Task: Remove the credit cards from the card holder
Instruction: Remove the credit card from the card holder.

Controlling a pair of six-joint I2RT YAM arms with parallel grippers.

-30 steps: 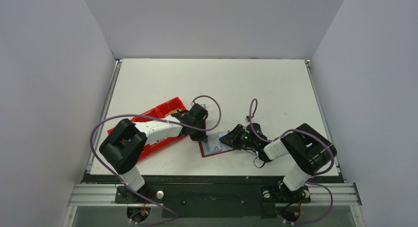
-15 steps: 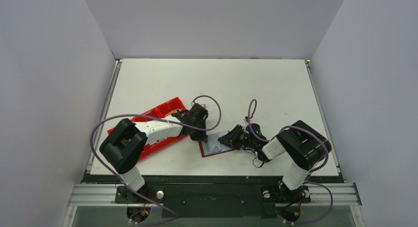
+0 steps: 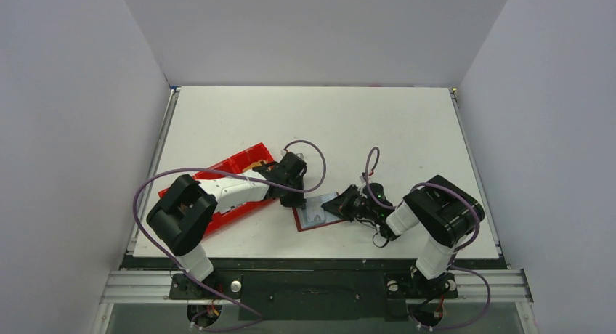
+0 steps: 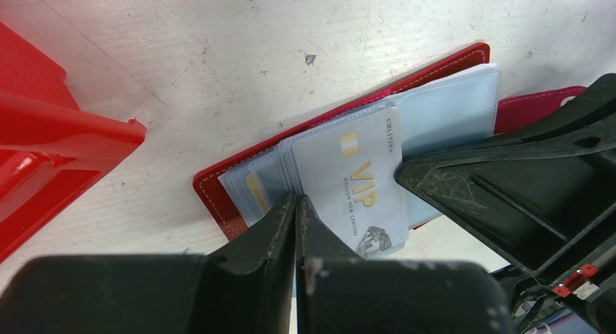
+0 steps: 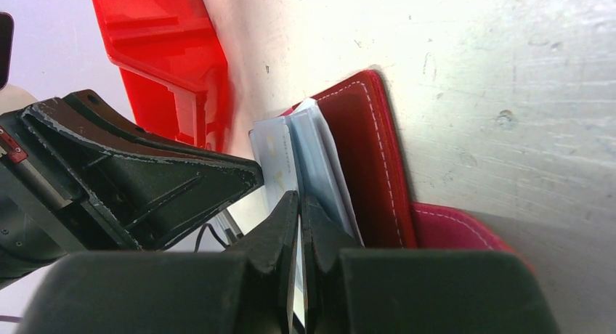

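Card holder (image 4: 218,196) is lying open and flat on the table (image 3: 327,123), near the front edge, between the two arms. Its strap tab (image 5: 450,229) is flopped out to the side.

Left gripper (image 4: 298,203): jaws pressed together, tips down on the near edge of the sleeves (image 4: 450,109). Looks like it's pinning the holder, not pinching anything.

Right gripper (image 5: 296,200): jaws also pressed together, tip right at the edge of the silver card (image 4: 356,189). That card is fanned partway out of its sleeve with the VIP print showing. Can't tell from either wrist view whether the card edge is actually between the jaws or they closed beside it.

Another card (image 4: 256,192) sits deeper in a sleeve to the left, only a tan mark visible.

Handling, my read:
- The card is light, thin, stiff and slick, so an edge pinch slips easily.
- The sleeves are soft clear plastic and will drag on the card.
- The holder weighs next to nothing and will lift or slide with the card unless it's held down.
- Best grip is the exposed short edge, pulling flat along the sleeve opening and away from the spine.

Farther back on the left is the red tray (image 3: 236,167), partly under the left arm.
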